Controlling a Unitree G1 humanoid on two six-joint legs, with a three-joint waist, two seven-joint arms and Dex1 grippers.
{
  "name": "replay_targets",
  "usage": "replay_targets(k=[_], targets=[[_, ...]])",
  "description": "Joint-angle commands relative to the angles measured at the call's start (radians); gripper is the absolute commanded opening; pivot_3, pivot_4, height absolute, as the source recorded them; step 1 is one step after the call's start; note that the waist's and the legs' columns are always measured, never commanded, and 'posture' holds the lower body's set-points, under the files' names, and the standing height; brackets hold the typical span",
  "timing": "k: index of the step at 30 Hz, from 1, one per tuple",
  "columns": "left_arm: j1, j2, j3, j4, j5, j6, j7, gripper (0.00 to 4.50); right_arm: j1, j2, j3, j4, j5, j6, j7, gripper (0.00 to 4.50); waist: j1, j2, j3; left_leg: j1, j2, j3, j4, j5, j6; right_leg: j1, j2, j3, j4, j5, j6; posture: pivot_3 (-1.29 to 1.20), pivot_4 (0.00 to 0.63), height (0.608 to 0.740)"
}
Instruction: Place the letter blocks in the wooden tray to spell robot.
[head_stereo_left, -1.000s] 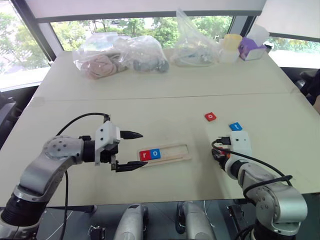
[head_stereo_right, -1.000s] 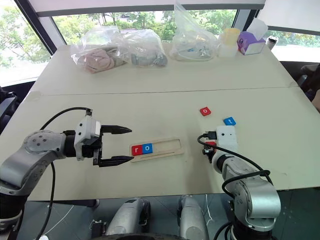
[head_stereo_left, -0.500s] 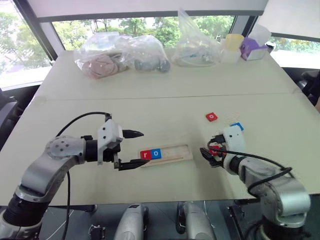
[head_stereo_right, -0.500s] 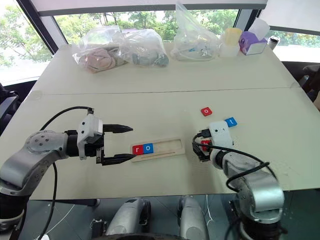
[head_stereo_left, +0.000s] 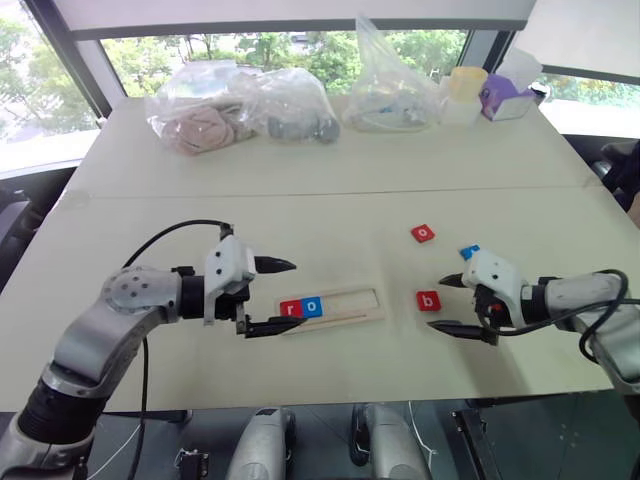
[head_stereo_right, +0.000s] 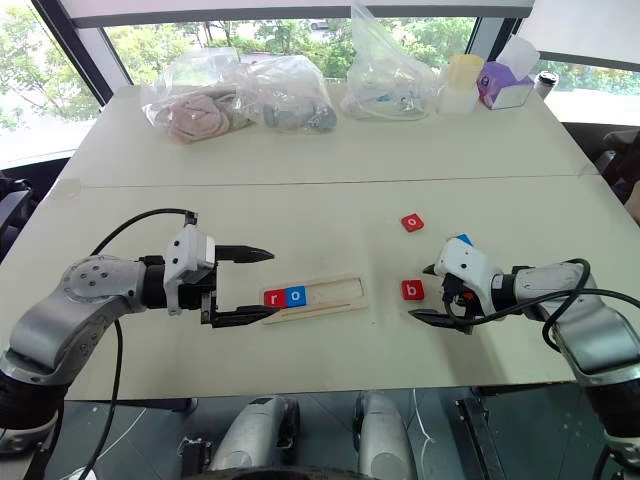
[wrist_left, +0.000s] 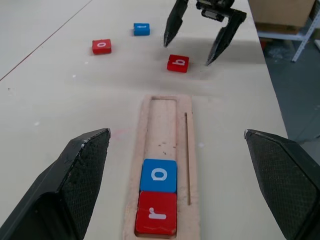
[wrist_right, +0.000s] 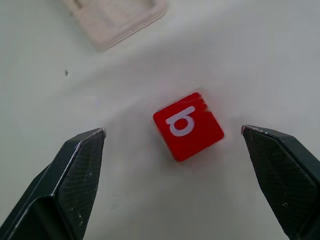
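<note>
Wooden tray lies lengthwise across the near-centre of the table, between the two arms, so either can reach its slot. Slot holds red "r" block and blue "o" block, touching, packed at the tray's L end; rest of slot bare, so "ro" done, 3 letters left. L gripper sits level at that L end, jaws wide apart, holding nothing, one finger above and one alongside the tray edge; prob. parked there to brace the tray vs. sliding. R gripper also spread wide & empty, tips straddling the red "b" block, which lies flat on the table just R of the tray's open end. Wrist cam shows b square between the fingers, no contact. Judgement: b is next letter, staged near the slot; needs a clean regrasp, then seat beside blue o. Red "o" block and blue "t" block wait farther back, apart from each other; t partly hidden behind R gripper body in head views.
</note>
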Motion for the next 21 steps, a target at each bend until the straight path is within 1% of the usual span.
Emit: replay_targets(k=[1, 6, 10, 16, 19, 21], targets=[[0.003, 0.007, 0.018, -0.025, 0.001, -0.018, -0.001, 4.5, -0.09, 0.03, 0.031, 0.123, -0.048, -0.133, 0.037, 4.48, 0.001, 0.0, 0.0, 0.0, 0.0, 0.0, 0.0, 0.0, 0.0, 0.0, 0.0, 0.0, 0.0, 0.0, 0.0, 0.0, 0.15, 0.74], [0.019, 0.014, 0.016, -0.038, 0.011, -0.026, -0.004, 4.5, -0.153, 0.058, 0.082, 0.236, -0.092, -0.226, 0.091, 4.48, 0.005, 0.0, 0.0, 0.0, 0.0, 0.0, 0.0, 0.0, 0.0, 0.0, 0.0, 0.0, 0.001, 0.002, 0.002, 0.0, 0.15, 0.74], [0.044, 0.017, 0.025, -0.042, 0.014, -0.041, -0.004, 4.5, -0.153, 0.047, 0.111, 0.279, -0.127, -0.283, 0.128, 4.48, 0.003, 0.0, 0.0, 0.0, 0.0, 0.0, 0.0, 0.0, 0.0, 0.001, 0.0, 0.0, 0.001, 0.002, 0.003, 0.0, 0.15, 0.74], [0.061, 0.016, 0.027, -0.041, 0.02, -0.057, -0.003, 4.5, -0.142, 0.04, 0.106, 0.301, -0.139, -0.318, 0.149, 4.48, 0.005, 0.0, 0.0, 0.002, 0.0, 0.0, 0.001, 0.0, 0.0, 0.003, 0.0, 0.0, 0.001, 0.001, 0.002, 0.0, 0.15, 0.74], [0.064, 0.014, 0.022, -0.032, 0.024, -0.07, -0.005, 4.5, -0.143, 0.041, 0.105, 0.307, -0.14, -0.325, 0.154, 3.66, 0.005, 0.0, 0.0, 0.002, 0.0, 0.0, 0.001, 0.0, 0.0, 0.003, -0.001, 0.0, 0.001, 0.002, 0.002, 0.0, 0.15, 0.74], [0.061, 0.012, 0.017, -0.025, 0.028, -0.078, -0.008, 4.5, -0.153, 0.049, 0.106, 0.315, -0.144, -0.329, 0.153, 2.64, 0.004, 0.0, 0.0, 0.002, 0.0, 0.0, 0.001, 0.0, 0.0, 0.003, 0.0, 0.0, 0.001, 0.002, 0.002, 0.0, 0.15, 0.74]])
